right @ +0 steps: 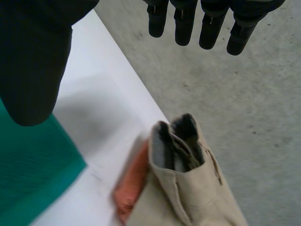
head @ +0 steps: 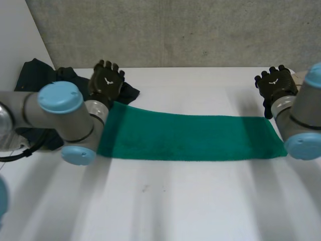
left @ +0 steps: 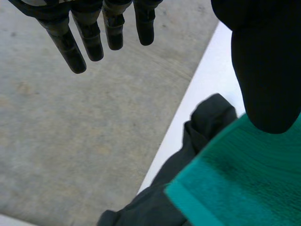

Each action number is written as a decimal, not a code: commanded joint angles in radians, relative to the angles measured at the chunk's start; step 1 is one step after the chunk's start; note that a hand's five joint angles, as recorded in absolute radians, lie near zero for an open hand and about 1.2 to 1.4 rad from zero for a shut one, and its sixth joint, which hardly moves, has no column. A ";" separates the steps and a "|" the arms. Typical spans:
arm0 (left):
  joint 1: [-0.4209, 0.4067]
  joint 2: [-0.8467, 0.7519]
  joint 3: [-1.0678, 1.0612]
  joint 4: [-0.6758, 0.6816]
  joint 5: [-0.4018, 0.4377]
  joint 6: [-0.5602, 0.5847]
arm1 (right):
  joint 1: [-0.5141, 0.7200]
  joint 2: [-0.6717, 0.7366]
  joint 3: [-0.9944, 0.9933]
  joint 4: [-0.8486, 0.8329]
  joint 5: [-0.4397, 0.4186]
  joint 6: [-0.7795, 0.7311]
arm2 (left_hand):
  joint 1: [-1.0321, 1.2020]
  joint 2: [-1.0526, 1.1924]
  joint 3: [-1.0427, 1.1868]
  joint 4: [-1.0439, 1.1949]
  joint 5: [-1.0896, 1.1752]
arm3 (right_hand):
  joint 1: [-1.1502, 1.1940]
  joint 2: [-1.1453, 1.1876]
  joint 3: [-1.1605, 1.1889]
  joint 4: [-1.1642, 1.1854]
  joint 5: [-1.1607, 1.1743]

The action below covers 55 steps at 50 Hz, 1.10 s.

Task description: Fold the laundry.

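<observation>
With fingers (left: 89,40) straight and empty, the left hand (head: 106,80) and right hand (head: 275,83) should each pinch a far corner of the green towel (head: 185,136) evenly, keeping the fold square.

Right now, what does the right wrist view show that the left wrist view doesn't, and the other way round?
Right wrist view, not the left: a beige garment with an orange cloth beside it, near the edge of the white table, past the right hand, whose fingers are straight and hold nothing.
Left wrist view, not the right: a dark cloth bunched at a corner of the green towel, and the left hand, fingers straight too.
Both: a towel corner, the table and grey concrete.
</observation>
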State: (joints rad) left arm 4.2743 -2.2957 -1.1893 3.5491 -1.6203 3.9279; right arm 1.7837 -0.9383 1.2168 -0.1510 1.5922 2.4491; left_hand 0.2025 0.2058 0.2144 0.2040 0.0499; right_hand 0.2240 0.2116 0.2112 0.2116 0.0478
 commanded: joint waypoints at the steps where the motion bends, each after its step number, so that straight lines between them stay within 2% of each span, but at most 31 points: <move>1: 0.004 0.225 -0.231 -0.004 0.008 -0.126 | -0.101 -0.149 0.121 0.252 -0.161 0.122 | -0.028 -0.031 -0.040 -0.029 -0.050 | 0.040 0.052 0.052 0.052 0.041; 2: 0.004 0.245 -0.257 -0.003 0.013 -0.146 | -0.134 -0.155 0.147 0.314 -0.199 0.131 | -0.028 -0.031 -0.040 -0.029 -0.050 | 0.101 0.114 0.114 0.113 0.103; 5: 0.005 0.300 -0.345 -0.001 0.049 -0.217 | -0.174 -0.159 0.197 0.367 -0.248 0.128 | -0.028 -0.031 -0.040 -0.029 -0.050 | 0.207 0.219 0.220 0.219 0.209; 10: 0.007 0.326 -0.431 0.008 0.108 -0.288 | -0.253 -0.162 0.305 0.291 -0.322 0.113 | -0.028 -0.031 -0.040 -0.029 -0.050 | 0.301 0.314 0.314 0.314 0.303; 18: 0.010 0.323 -0.452 0.010 0.117 -0.300 | -0.268 -0.090 0.356 0.127 -0.319 0.071 | -0.028 -0.031 -0.040 -0.029 -0.050 | 0.363 0.375 0.376 0.375 0.364; 20: 0.010 0.321 -0.451 0.010 0.117 -0.300 | -0.267 -0.073 0.356 0.105 -0.316 0.070 | -0.028 -0.031 -0.040 -0.029 -0.050 | 0.555 0.568 0.568 0.568 0.557; 21: 0.010 0.321 -0.451 0.010 0.117 -0.300 | -0.270 -0.065 0.351 0.087 -0.311 0.070 | -0.028 -0.031 -0.040 -0.029 -0.050 | 1.166 1.179 1.179 1.178 1.168; 24: 0.009 0.323 -0.452 0.010 0.114 -0.300 | -0.277 -0.068 0.355 0.058 -0.279 0.068 | -0.028 -0.031 -0.040 -0.029 -0.050 | 1.172 1.185 1.185 1.185 1.174; 25: 0.009 0.323 -0.454 0.010 0.114 -0.300 | -0.285 -0.074 0.357 0.030 -0.240 0.067 | -0.028 -0.031 -0.040 -0.029 -0.050 | 1.172 1.185 1.185 1.185 1.174; 28: 0.009 0.331 -0.460 0.008 0.108 -0.298 | -0.297 -0.088 0.365 0.002 -0.195 0.051 | -0.028 -0.031 -0.040 -0.029 -0.050 | 1.172 1.185 1.185 1.185 1.174; 32: 0.010 0.369 -0.475 0.008 0.111 -0.298 | -0.349 -0.145 0.377 -0.007 -0.150 -0.096 | -0.028 -0.031 -0.040 -0.029 -0.050 | 1.172 1.185 1.185 1.185 1.174; 36: 0.027 0.394 -0.495 0.008 0.112 -0.298 | -0.423 -0.166 0.371 -0.021 -0.126 -0.348 | -0.028 -0.031 -0.040 -0.029 -0.050 | 1.172 1.185 1.185 1.185 1.174; 39: 0.053 0.410 -0.509 0.008 0.114 -0.300 | -0.415 -0.162 0.359 -0.033 -0.116 -0.426 | -0.028 -0.031 -0.040 -0.029 -0.050 | 1.172 1.185 1.185 1.185 1.174; 43: 0.082 0.427 -0.532 0.007 0.114 -0.302 | -0.305 -0.171 0.348 -0.110 -0.138 -0.406 | -0.028 -0.031 -0.040 -0.029 -0.050 | 1.172 1.185 1.185 1.185 1.174; 47: 0.096 0.440 -0.546 0.005 0.114 -0.302 | -0.132 -0.185 0.349 -0.219 -0.201 -0.378 | -0.028 -0.031 -0.040 -0.029 -0.050 | 1.172 1.185 1.185 1.185 1.174; 48: 0.098 0.441 -0.549 0.005 0.114 -0.302 | -0.054 -0.198 0.351 -0.255 -0.240 -0.381 | -0.028 -0.031 -0.040 -0.029 -0.050 | 1.172 1.185 1.185 1.185 1.174; 51: 0.101 0.450 -0.566 0.005 0.114 -0.305 | 0.067 -0.205 0.345 -0.297 -0.305 -0.380 | -0.028 -0.031 -0.040 -0.029 -0.050 | 1.172 1.185 1.185 1.185 1.174; 52: 0.102 0.453 -0.570 0.005 0.114 -0.306 | 0.150 -0.195 0.340 -0.321 -0.355 -0.386 | -0.028 -0.031 -0.040 -0.029 -0.050 | 1.172 1.185 1.185 1.185 1.174; 55: 0.102 0.458 -0.582 0.005 0.114 -0.311 | 0.276 -0.124 0.311 -0.363 -0.438 -0.390 | -0.028 -0.031 -0.040 -0.029 -0.050 | 1.172 1.185 1.185 1.185 1.174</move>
State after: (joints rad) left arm 4.3755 -1.8468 -1.7510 3.5544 -1.5062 3.6234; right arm 1.7921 -1.1302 1.5609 -0.4232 1.3148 2.0580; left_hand 0.2025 0.2054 0.2144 0.2040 0.0499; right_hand 1.1154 1.1771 1.1899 1.1980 0.9901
